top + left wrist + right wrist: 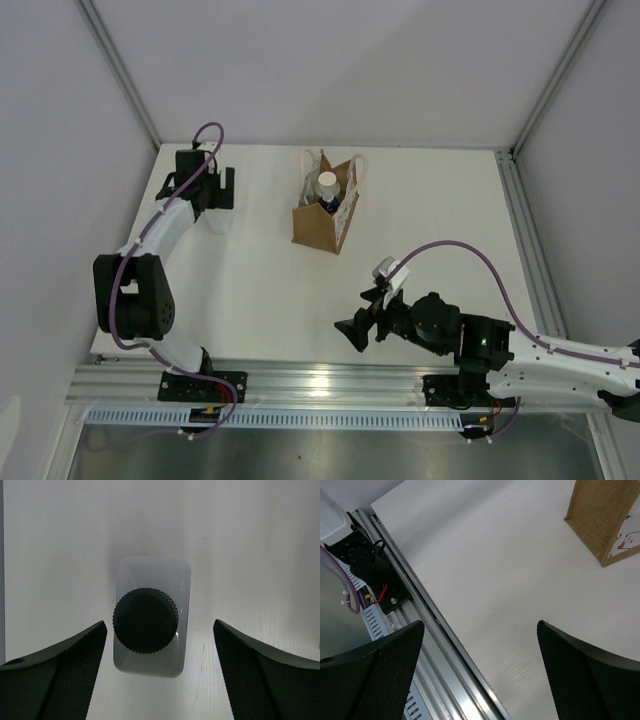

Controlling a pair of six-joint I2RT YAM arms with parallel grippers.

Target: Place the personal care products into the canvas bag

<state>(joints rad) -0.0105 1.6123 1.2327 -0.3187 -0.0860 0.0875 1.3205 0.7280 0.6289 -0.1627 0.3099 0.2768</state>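
We see the left gripper (160, 625) poised straight above the clear bottle (151, 617) at the upper left of the overhead frame. Its jaws are spread wide, one on either side of the dark cap (145, 620), and touch nothing. The bottle stands upright on the white table (260, 290), well apart from the canvas bag (322, 222), which sits upright just above the middle of that frame.

We judge that the fingers straddle the bottle's narrower sides so that they can close on flat faces rather than corners.

Inside the bag's open mouth the cream-white bottle (327, 183) shows, with a dark-blue cap (330, 206) just below it. We take that cap for the orange bottle's, though we cannot see its body. If so, the clear bottle is the last item out.

The right gripper (480, 625) hangs with its jaws parted and empty at the lower right of the overhead frame, near the front rail (445, 645). It appears parked out of the way, and only a corner of the bag reaches the upper right of its wrist view.
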